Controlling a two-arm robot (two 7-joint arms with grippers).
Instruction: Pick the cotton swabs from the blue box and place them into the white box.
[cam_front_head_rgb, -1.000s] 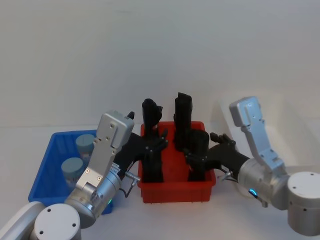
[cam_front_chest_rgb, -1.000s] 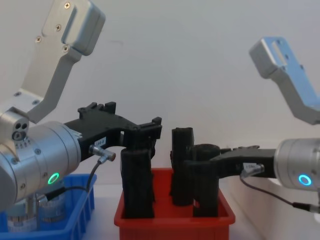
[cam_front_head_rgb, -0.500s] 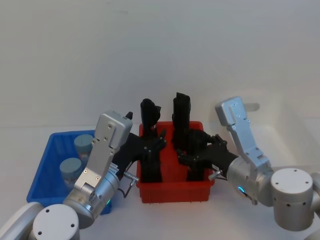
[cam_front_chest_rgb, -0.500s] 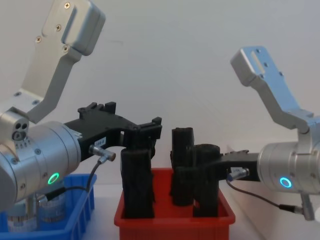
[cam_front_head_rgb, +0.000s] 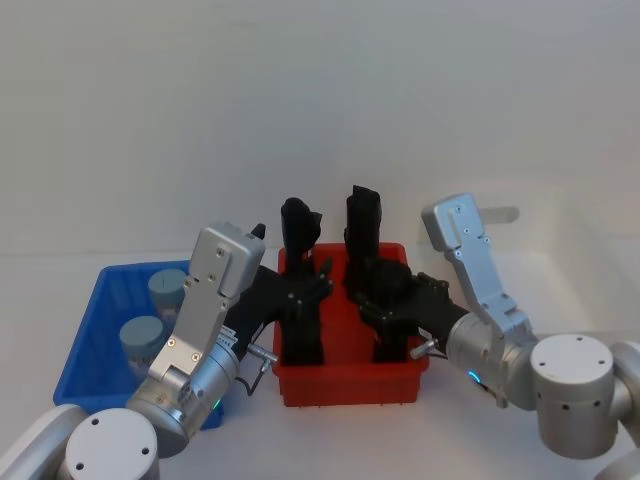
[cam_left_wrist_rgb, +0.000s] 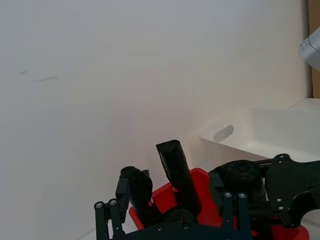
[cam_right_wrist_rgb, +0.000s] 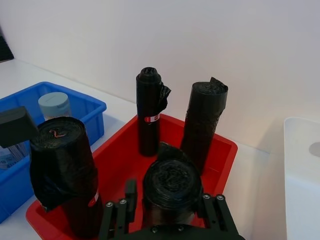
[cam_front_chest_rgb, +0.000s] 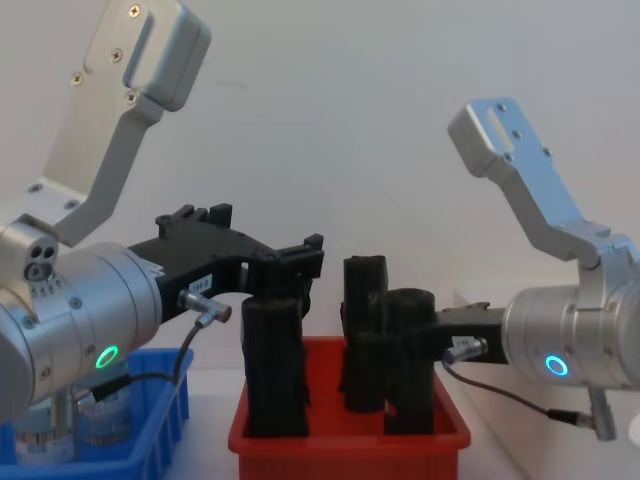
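Cotton swabs (cam_front_head_rgb: 146, 337) here are two little clear tubs with grey-blue lids, sitting in the blue box (cam_front_head_rgb: 85, 340) at the left of the table (cam_right_wrist_rgb: 122, 112), one near and one farther back. I'd guess they're light, stiff plastic with smooth, kinda slippery sides. So I'd pinch across the body just under the lid, not on the lid itself, and go easy on the squeeze.

Neither hand is on them though. The left hand (cam_left_wrist_rgb: 167, 202) is spread wide at the top of the near-left black roll (cam_right_wrist_rgb: 62, 165) in the red bin (cam_right_wrist_rgb: 220, 145). The right hand (cam_right_wrist_rgb: 162, 200) is closing, straddling the near-right black roll (cam_right_wrist_rgb: 172, 182); can't tell if it touches. The white box (cam_left_wrist_rgb: 270, 131) sits over on the right.

Writing-wise, I can't read any label on the tubs. One far roll has a small red-and-white sticker (cam_right_wrist_rgb: 151, 119), too small to read.
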